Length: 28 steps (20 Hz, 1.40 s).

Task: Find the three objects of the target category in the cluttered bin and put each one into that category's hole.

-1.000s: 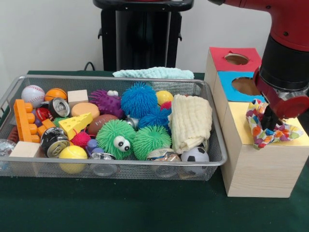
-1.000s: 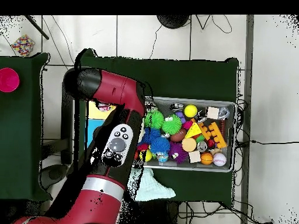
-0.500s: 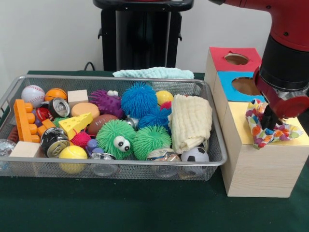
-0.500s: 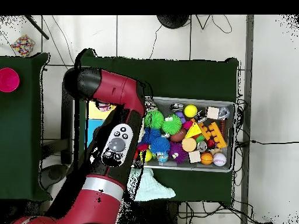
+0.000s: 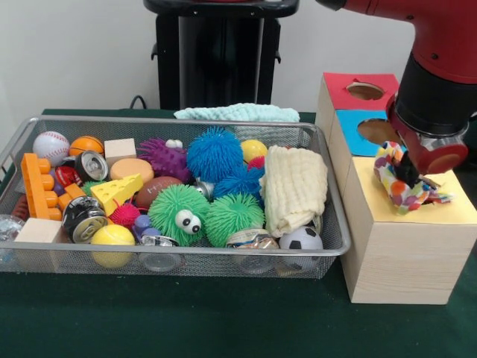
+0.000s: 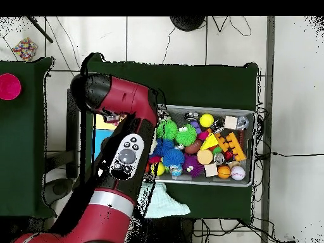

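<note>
Tool (image 5: 408, 173) at the end of the red and black arm (image 6: 123, 126) pinches a multicoloured spotted cloth (image 5: 402, 186), which droops onto the yellow top of the wooden box (image 5: 402, 250), nearer than the blue and red sections with their holes. Beside the box on the green counter (image 5: 223, 328), the wire basket (image 5: 186, 257) holds a folded cream cloth (image 5: 297, 186) among fuzzy balls and cans, and a pale mint cloth (image 5: 237, 112) lies just behind the basket.

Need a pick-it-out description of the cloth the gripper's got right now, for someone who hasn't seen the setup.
Find the wooden box right of the wire bin, with red, blue and yellow top panels. On the yellow panel, nearest the camera, the gripper pinches a bunched polka-dot cloth. Its multicoloured dots set it apart from the plain cream towel in the bin and the mint cloth behind it.
</note>
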Tool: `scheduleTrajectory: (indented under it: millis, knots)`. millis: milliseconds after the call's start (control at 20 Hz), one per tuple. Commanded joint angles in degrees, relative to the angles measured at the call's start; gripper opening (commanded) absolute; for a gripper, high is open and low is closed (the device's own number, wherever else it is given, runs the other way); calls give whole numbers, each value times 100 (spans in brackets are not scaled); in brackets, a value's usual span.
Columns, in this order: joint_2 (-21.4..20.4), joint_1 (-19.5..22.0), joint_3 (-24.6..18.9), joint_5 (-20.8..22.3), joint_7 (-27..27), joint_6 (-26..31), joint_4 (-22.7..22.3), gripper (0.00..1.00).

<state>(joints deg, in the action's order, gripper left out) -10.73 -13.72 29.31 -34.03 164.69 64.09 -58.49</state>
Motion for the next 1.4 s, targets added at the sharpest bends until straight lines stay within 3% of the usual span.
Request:
scheduleTrajectory:
  millis: [50,250,550,800,1400]
  knots:
    - [414,50,-350,478,1068,1507,-847,0]
    - [266,12,-386,428,1012,1469,-1037,0]
    - [704,175,-945,-137,878,-30,-1151,0]
    - [949,257,-1222,-445,731,-929,-1107,0]
    - [1510,40,-1027,-506,1104,-1981,-715,0]
